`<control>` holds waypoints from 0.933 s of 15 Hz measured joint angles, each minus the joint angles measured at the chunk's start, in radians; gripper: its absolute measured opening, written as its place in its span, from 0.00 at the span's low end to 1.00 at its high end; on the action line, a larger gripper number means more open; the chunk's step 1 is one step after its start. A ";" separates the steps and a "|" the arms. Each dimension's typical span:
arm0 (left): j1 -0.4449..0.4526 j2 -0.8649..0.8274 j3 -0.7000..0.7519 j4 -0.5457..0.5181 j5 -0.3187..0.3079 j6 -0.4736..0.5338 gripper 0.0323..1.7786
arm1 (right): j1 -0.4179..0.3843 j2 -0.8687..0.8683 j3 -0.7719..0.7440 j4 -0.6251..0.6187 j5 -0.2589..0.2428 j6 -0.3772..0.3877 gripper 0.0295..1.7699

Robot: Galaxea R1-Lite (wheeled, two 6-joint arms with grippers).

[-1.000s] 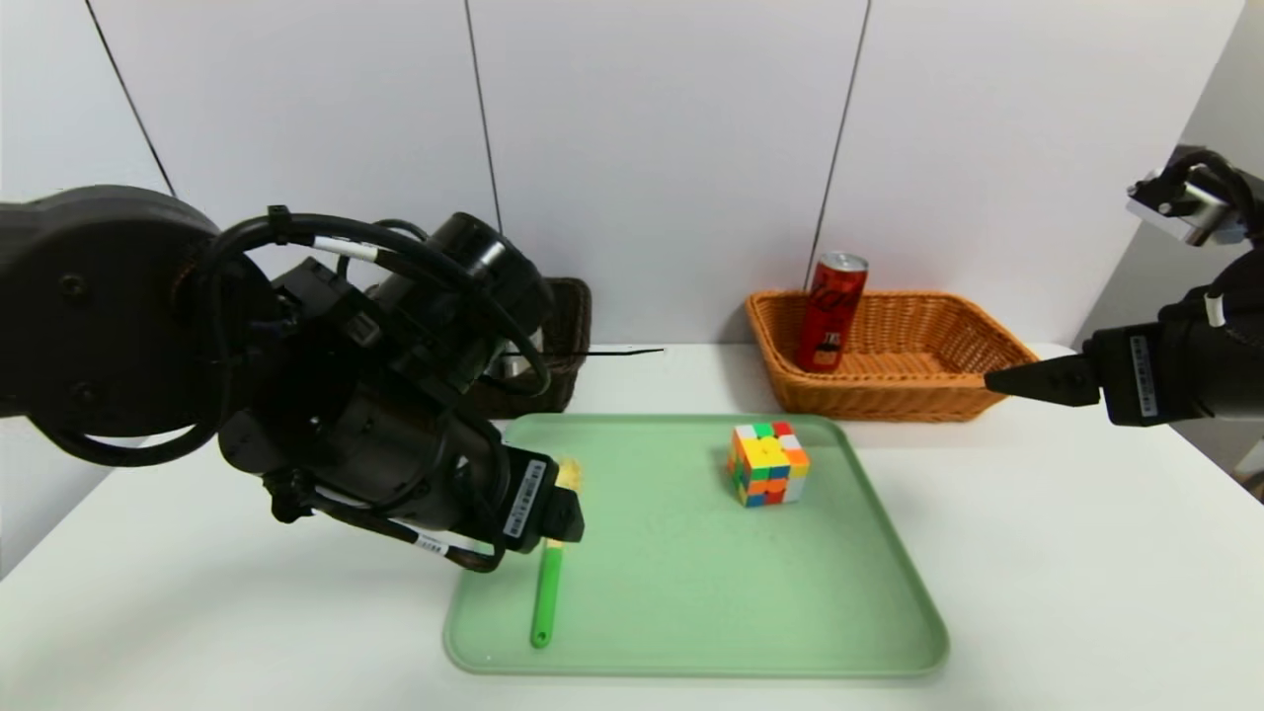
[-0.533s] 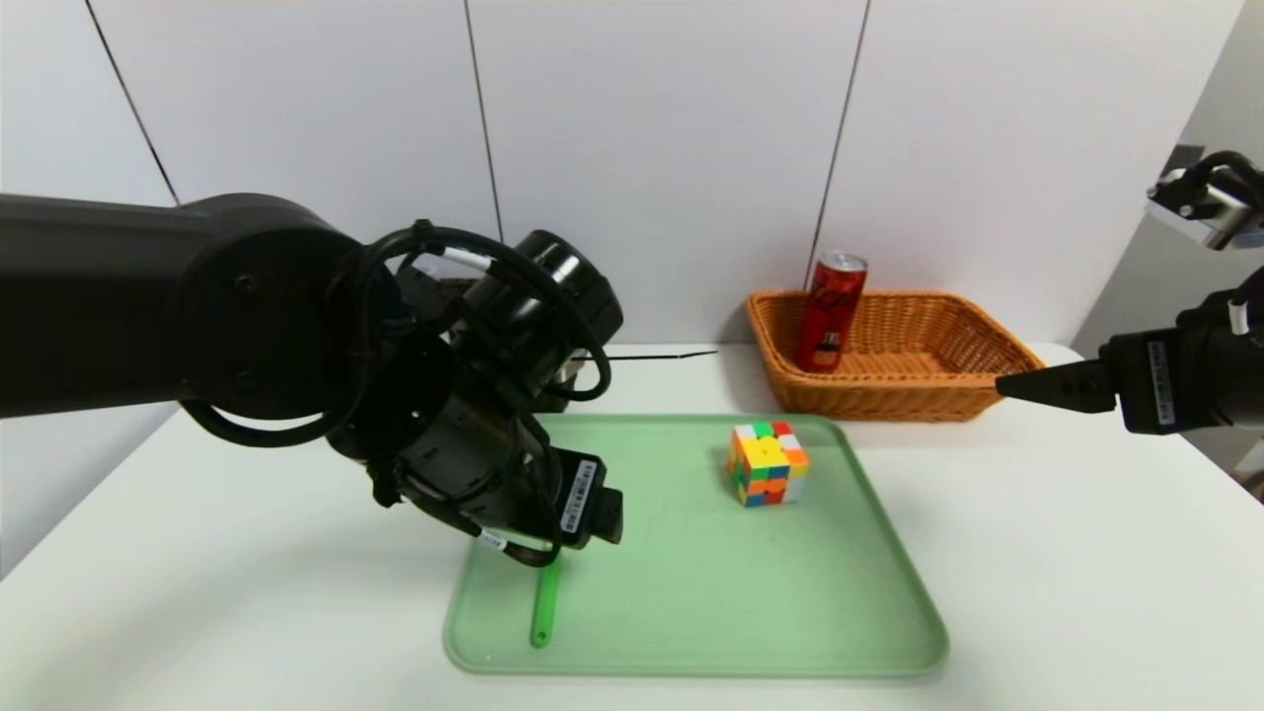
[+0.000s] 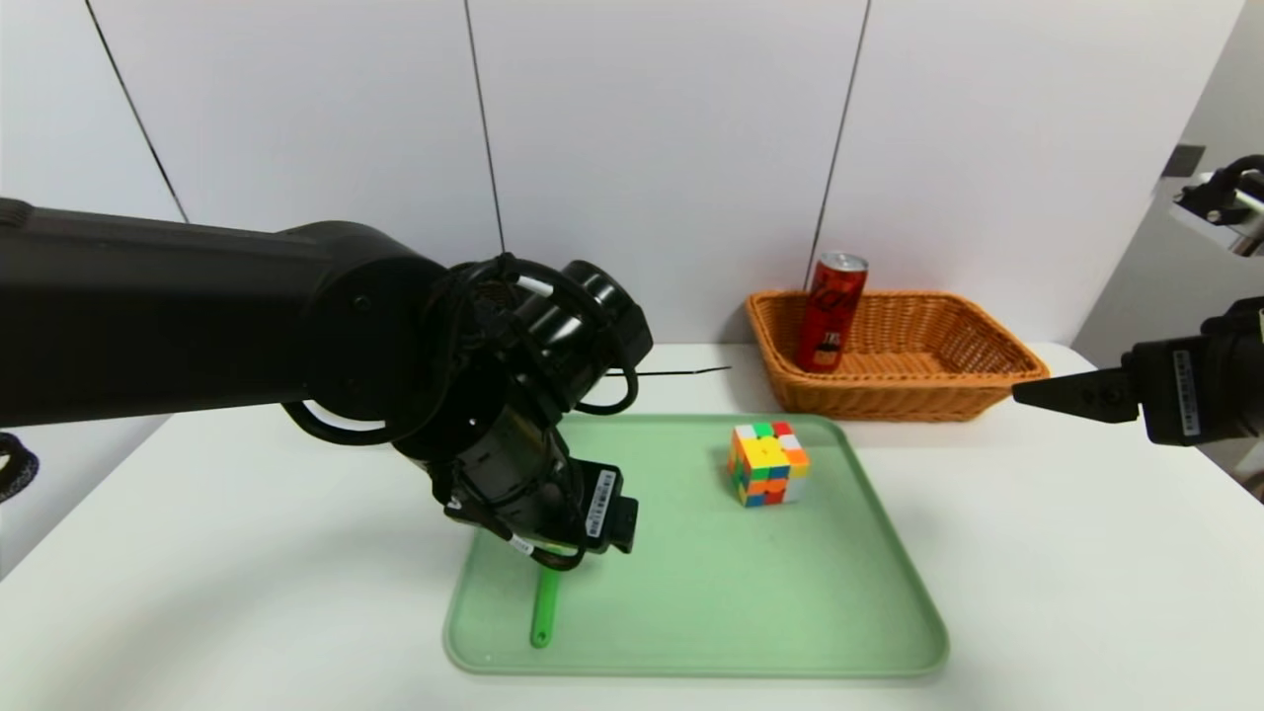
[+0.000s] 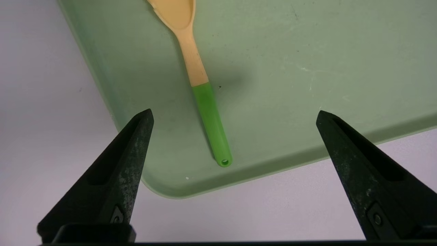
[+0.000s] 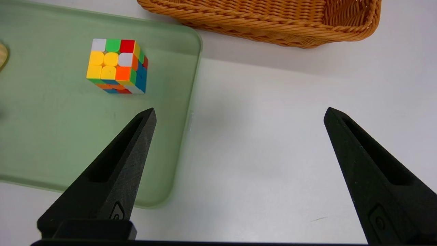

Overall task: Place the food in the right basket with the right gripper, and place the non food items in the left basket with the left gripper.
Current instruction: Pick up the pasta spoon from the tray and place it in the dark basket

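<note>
My left gripper (image 4: 234, 114) hangs over the near-left corner of the green tray (image 3: 839, 632) on the desk, fingers spread wide above the spoon (image 4: 201, 99), not touching it. Puzzle cube (image 3: 767, 464) sits further back on the tray. Red can (image 3: 831, 312) stands in the orange basket (image 3: 948, 390). Right gripper (image 5: 239, 114) waits open off to the right, holding nothing.

- The left arm (image 3: 197, 316) is matt black and thick, with round joint housings and small screws sunk into them.
- Black cables, some with white tags, loop around its wrist.
- The left end effector (image 4: 234, 136) has two black tapered, pointed fingers (image 4: 129, 153), scuffed grey, and a white barcode label.
- The right end effector (image 5: 239, 143) is the same black claw, also white-labelled.
</note>
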 joint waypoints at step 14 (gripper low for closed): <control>0.073 0.092 -0.023 0.002 -0.097 -0.047 0.95 | -0.015 -0.039 0.054 -0.001 0.001 -0.001 0.96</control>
